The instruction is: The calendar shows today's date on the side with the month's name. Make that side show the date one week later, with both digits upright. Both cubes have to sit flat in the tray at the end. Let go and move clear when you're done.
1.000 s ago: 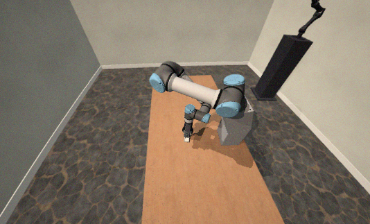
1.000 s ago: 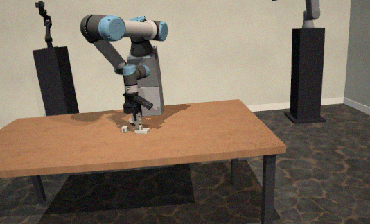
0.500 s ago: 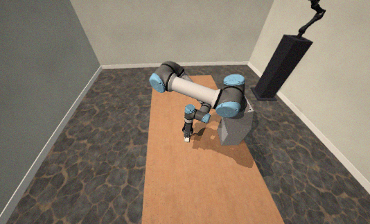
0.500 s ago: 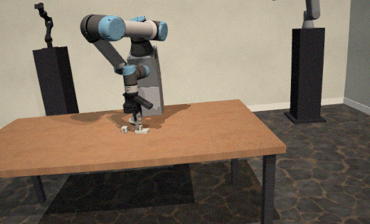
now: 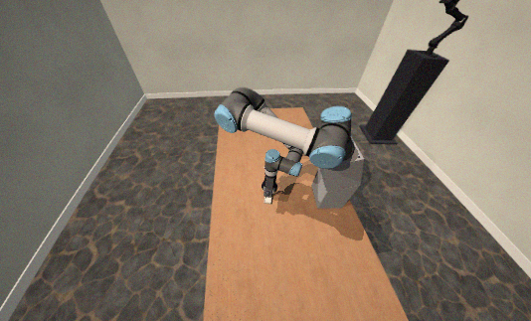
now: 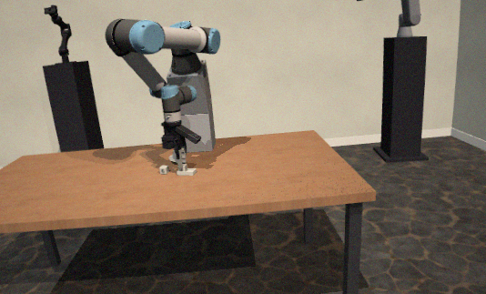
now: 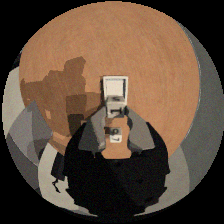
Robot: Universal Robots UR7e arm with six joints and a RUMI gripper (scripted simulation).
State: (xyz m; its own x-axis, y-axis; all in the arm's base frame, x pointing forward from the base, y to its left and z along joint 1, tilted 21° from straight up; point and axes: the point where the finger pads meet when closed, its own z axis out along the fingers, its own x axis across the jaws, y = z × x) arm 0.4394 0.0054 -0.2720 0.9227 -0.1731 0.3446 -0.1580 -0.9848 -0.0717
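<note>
My gripper (image 5: 267,192) (image 6: 183,166) (image 7: 115,106) points down and is shut on a pale cube (image 7: 116,107), with a jaw on either side of it. In the wrist view this cube shows a dark 1 on one face and a dark mark I cannot read on another. It is at the near end of the white tray (image 6: 191,172) (image 7: 115,86); whether it sits flat there is unclear. The rest of the tray is empty. A second pale cube (image 6: 164,169) (image 7: 115,135) lies on the table outside the tray, with dark marks too blurred to read surely.
The wooden table (image 5: 278,267) (image 6: 273,172) carries everything. The arm's grey pedestal (image 5: 338,185) (image 6: 198,126) stands beside the workspace. A small pale shape shows behind the fingers; I cannot tell what it is. Black pillars with other arms stand away from the table.
</note>
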